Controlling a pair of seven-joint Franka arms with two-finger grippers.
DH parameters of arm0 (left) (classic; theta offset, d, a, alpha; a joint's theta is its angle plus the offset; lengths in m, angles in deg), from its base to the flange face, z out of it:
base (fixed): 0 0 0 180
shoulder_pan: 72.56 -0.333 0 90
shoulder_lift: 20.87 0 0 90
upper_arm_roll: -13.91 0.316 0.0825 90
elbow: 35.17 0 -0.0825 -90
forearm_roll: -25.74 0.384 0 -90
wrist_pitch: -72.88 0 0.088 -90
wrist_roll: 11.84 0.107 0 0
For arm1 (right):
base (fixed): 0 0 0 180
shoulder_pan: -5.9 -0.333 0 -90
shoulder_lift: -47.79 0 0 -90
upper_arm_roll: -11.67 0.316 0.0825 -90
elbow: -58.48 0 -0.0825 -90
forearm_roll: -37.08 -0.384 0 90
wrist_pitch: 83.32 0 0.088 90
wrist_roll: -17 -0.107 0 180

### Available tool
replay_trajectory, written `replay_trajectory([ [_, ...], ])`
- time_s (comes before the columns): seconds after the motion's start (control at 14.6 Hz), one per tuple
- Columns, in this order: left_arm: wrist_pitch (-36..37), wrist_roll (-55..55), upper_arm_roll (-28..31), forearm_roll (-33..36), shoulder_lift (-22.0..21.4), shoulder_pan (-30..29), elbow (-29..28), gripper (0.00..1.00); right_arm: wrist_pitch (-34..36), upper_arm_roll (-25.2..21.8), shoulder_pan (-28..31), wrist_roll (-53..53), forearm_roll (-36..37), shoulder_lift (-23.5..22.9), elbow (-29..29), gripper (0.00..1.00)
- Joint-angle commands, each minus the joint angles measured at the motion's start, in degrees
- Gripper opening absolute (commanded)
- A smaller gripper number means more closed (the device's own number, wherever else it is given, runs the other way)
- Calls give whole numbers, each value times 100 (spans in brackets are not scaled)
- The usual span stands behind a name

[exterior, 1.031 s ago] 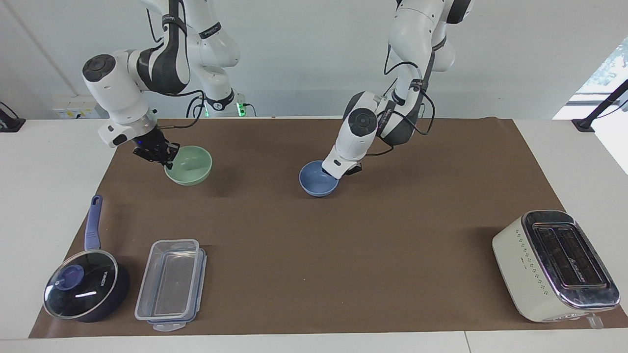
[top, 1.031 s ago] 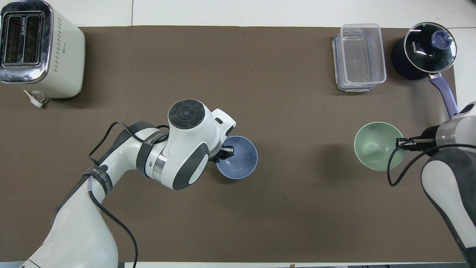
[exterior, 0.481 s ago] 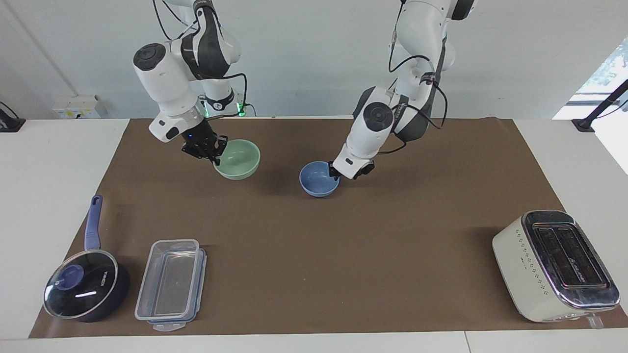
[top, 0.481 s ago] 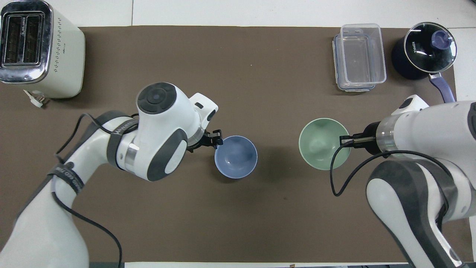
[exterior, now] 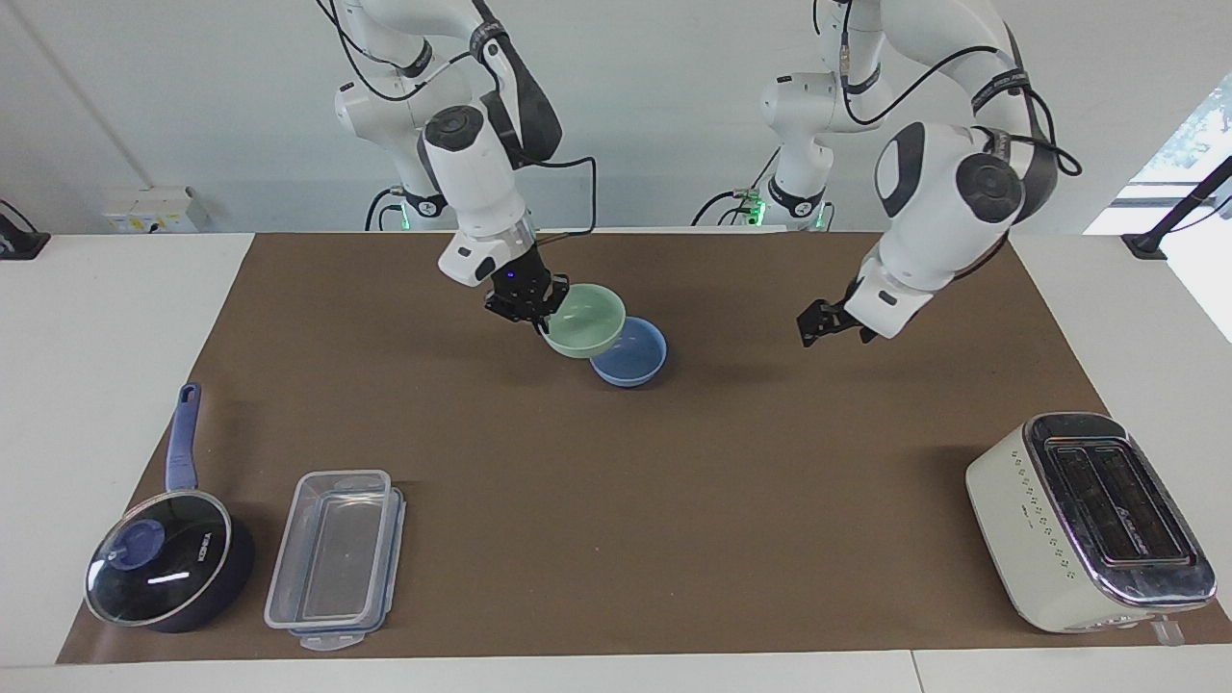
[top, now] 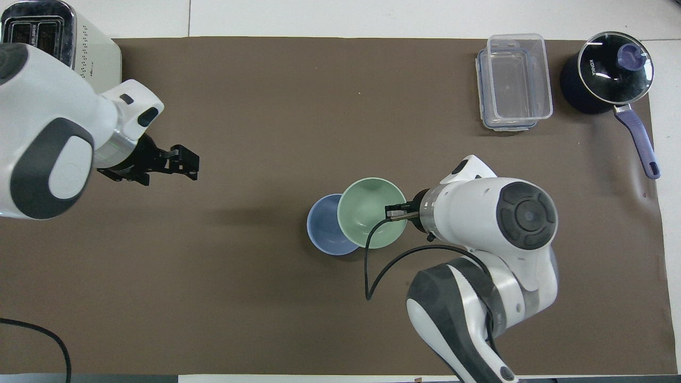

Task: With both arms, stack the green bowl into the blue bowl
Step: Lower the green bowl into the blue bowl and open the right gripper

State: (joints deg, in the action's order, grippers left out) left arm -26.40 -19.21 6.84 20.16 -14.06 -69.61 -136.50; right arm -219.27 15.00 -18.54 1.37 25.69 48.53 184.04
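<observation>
My right gripper (exterior: 539, 314) is shut on the rim of the green bowl (exterior: 585, 322) and holds it tilted in the air, partly over the blue bowl (exterior: 637, 358). The blue bowl stands upright on the brown mat near the table's middle. In the overhead view the green bowl (top: 364, 210) covers the part of the blue bowl (top: 321, 226) toward the right arm's end, with my right gripper (top: 393, 213) at its rim. My left gripper (exterior: 813, 325) is open and empty, raised over bare mat toward the left arm's end; it also shows in the overhead view (top: 187, 163).
A cream toaster (exterior: 1088, 520) stands farthest from the robots at the left arm's end. A clear lidded container (exterior: 337, 558) and a dark blue saucepan with a glass lid (exterior: 164, 568) stand farthest from the robots at the right arm's end.
My right gripper carried the green bowl from the right arm's end to partly over the blue bowl. My left gripper let go of the blue bowl and drew away toward its own end.
</observation>
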Motion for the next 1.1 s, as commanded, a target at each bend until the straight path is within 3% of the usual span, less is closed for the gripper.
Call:
replay_trajectory([
  [0.0,339,666,-50,101,-425,-548,-27,100,-868,-25,-271,7,-153,-267,152,0],
  [0.14,550,684,-41,231,-540,-638,130,100,-1091,-25,-272,68,-153,-267,319,0],
  [0.41,1367,702,-84,645,-479,-559,1009,100,-1100,-16,-369,183,-153,-417,320,0],
  [1.03,1210,755,-111,602,-717,-612,808,100,-1127,-7,-571,165,-153,-557,276,0],
])
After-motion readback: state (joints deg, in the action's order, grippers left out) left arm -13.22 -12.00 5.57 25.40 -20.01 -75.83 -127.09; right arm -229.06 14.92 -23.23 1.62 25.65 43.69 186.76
